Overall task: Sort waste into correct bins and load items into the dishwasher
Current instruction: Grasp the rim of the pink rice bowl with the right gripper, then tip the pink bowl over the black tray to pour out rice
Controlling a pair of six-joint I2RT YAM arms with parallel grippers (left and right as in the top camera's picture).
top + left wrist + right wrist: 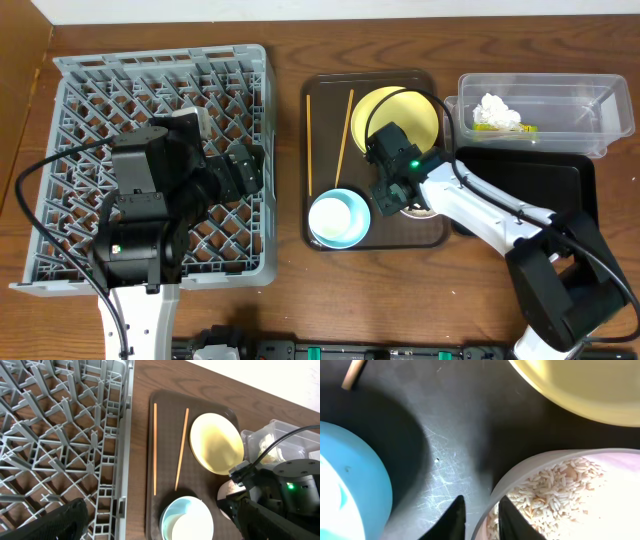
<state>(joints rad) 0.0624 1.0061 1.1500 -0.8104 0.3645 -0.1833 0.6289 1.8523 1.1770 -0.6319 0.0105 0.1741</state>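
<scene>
My right gripper (400,195) (481,512) is shut on the rim of the white bowl (530,470), one finger inside and one outside. The bowl holds beige rice grains (555,490) and stands on the dark brown serving tray (330,85). The light-blue bowl (338,218) (172,515) sits at the tray's front with a white round vessel inside it. The pale-yellow plate (395,115) (216,442) and two chopsticks (308,140) (344,135) lie behind. My left gripper (250,170) (160,525) is wide open and empty above the right edge of the grey dish rack (60,150).
The clear tub (590,110) at the back right holds white tissue (497,112) and a green-and-orange wrapper (525,128). The black tray (560,175) lies just in front of it, to the right of the brown tray. The rack holds nothing visible.
</scene>
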